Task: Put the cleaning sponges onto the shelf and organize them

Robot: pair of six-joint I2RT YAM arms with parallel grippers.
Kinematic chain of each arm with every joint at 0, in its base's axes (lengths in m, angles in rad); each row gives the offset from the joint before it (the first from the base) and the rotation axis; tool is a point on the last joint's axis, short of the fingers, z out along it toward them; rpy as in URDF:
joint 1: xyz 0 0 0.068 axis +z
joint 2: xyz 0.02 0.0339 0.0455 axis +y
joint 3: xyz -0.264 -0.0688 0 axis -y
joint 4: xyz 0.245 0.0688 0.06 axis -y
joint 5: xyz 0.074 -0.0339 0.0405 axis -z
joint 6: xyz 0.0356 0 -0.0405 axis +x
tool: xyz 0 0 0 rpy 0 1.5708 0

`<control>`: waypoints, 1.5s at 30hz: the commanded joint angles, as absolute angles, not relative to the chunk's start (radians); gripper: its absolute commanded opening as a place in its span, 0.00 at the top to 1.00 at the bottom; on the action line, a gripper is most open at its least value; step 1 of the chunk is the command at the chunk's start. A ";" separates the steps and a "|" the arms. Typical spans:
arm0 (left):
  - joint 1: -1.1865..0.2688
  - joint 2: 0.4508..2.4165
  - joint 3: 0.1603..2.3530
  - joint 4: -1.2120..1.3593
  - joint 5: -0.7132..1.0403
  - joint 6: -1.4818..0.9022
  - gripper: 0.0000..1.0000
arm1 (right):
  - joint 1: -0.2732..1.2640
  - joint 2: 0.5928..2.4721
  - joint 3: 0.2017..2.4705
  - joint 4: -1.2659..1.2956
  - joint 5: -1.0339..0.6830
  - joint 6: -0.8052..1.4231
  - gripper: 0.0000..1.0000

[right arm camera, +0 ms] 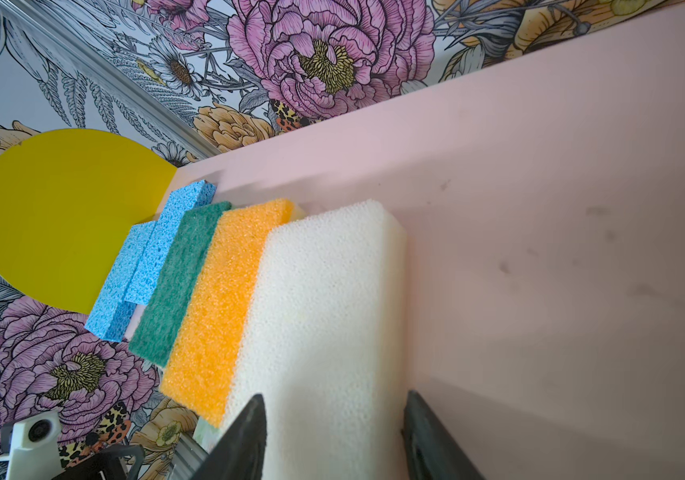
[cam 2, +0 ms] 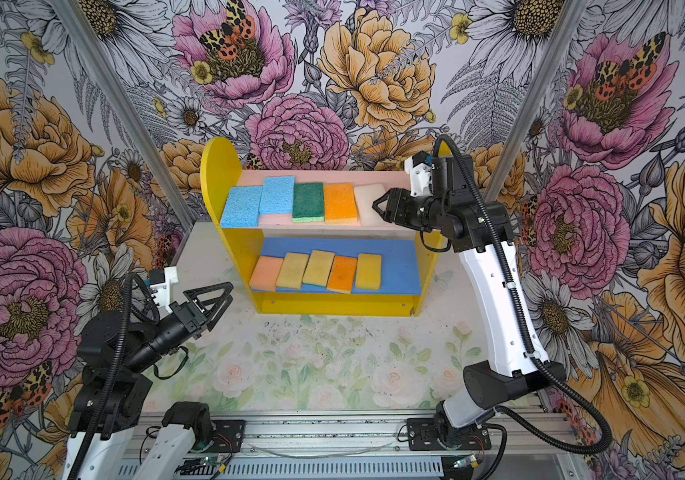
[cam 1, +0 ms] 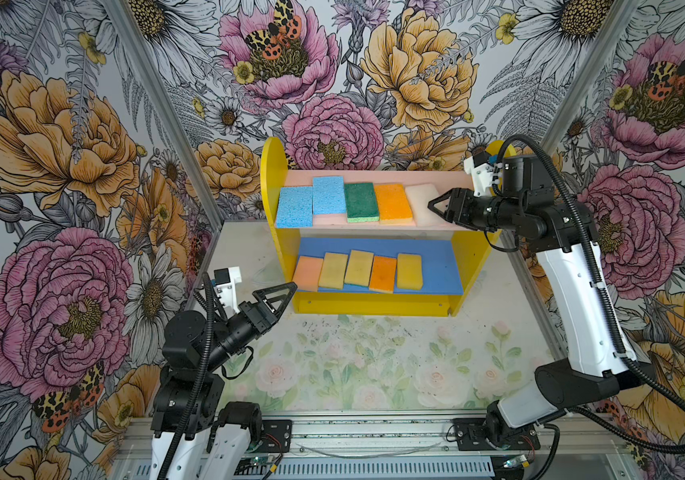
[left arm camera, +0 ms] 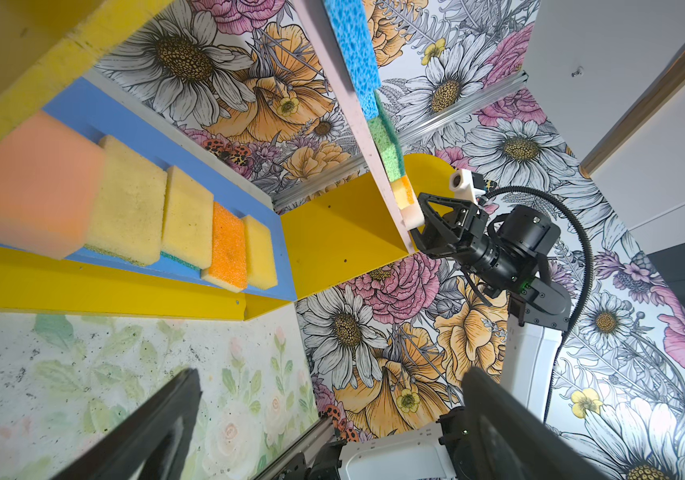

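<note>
The shelf [cam 1: 274, 174] [cam 2: 216, 174] stands at the back of the table. On its pink upper board lie two blue sponges [cam 1: 329, 194], a dark green one [cam 1: 361, 201], an orange one [cam 1: 394, 203] and a cream-white sponge [cam 1: 421, 199] [right arm camera: 324, 299] at the right end. My right gripper [cam 1: 432, 205] [right arm camera: 334, 397] is open at that sponge's near end, with one finger over the foam and the other at its edge. The blue lower board holds a peach-pink sponge [cam 1: 307, 272] and several yellow and orange sponges [cam 1: 358, 268]. My left gripper [cam 1: 290, 289] [left arm camera: 331, 372] hangs open and empty, left of the shelf's front.
Flowered walls close in on both sides and behind the shelf. In front of the shelf lies the floral table mat [cam 1: 374, 365]. A metal rail [cam 1: 374, 432] with both arm bases runs along the near edge.
</note>
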State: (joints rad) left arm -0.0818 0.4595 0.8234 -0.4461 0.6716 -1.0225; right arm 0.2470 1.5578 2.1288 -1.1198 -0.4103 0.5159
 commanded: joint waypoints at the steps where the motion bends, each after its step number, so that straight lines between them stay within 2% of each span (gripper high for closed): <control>1: -0.072 0.448 0.820 -0.455 0.696 -1.030 0.01 | 0.246 1.522 2.117 -1.077 -0.437 0.540 0.45; 6: -0.070 0.446 0.818 -0.456 0.696 -1.028 0.01 | 0.245 1.509 2.090 -1.063 -0.442 0.552 0.44; 9: -0.069 0.446 0.817 -0.456 0.694 -1.025 0.01 | 0.243 1.489 2.079 -1.065 -0.393 0.541 0.39; 15: -0.055 0.450 0.830 -0.457 0.692 -1.011 0.01 | 0.242 1.452 2.096 -1.063 -0.368 0.508 0.01; 22: -0.026 0.453 0.866 -0.482 0.670 -0.961 0.01 | 0.242 1.416 2.150 -1.032 -0.408 0.446 0.01; 26: -0.023 0.458 0.920 -0.545 0.606 -0.872 0.01 | 0.241 1.383 2.221 -1.014 -0.337 0.402 0.01; 31: -0.023 0.472 0.964 -0.558 0.568 -0.809 0.01 | 0.232 1.334 2.295 -1.015 -0.048 0.378 0.01; 35: -0.023 0.482 0.968 -0.563 0.562 -0.793 0.01 | 0.174 1.264 2.238 -1.020 0.257 0.389 0.00; 38: -0.025 0.475 0.965 -0.570 0.545 -0.769 0.01 | 0.104 1.227 2.174 -1.020 0.373 0.396 0.00; 43: -0.037 0.475 0.982 -0.611 0.502 -0.714 0.01 | -0.114 1.213 2.107 -1.036 0.303 0.458 0.01; 45: -0.039 0.482 0.997 -0.650 0.465 -0.690 0.01 | -0.235 1.216 2.036 -1.039 0.207 0.500 0.00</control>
